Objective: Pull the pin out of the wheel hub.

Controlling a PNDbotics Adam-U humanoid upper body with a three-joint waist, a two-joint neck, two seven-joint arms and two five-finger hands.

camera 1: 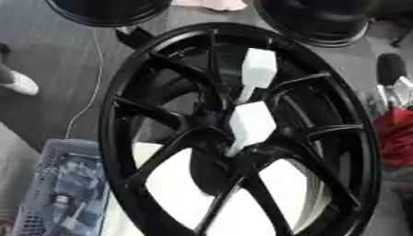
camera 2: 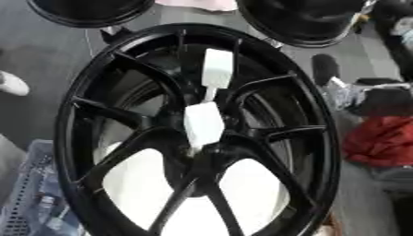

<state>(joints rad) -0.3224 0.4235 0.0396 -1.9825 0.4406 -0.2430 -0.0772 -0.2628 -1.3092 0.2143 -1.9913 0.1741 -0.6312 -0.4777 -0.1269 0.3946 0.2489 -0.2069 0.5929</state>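
Observation:
A large black spoked wheel hub [camera 1: 115, 115] fills most of both views, standing tilted over a white surface. Two white pins stick out of it near its middle. The upper pin [camera 1: 258, 68] has a blocky white head and a thin stem running down into the spokes. Just below it, the lower pin [camera 1: 251, 123] has a similar head, and its stem enters the hub's centre [camera 1: 216, 138]. One of my hands shows at the right of both views.
Two more black wheels [camera 1: 105, 11] [camera 1: 316, 23] lie at the top edge. A grey-blue mesh basket [camera 1: 56, 184] with small items sits at the lower left. A red cloth [camera 2: 379, 140] lies at the right. A thin white cable [camera 1: 90, 78] crosses the grey floor on the left.

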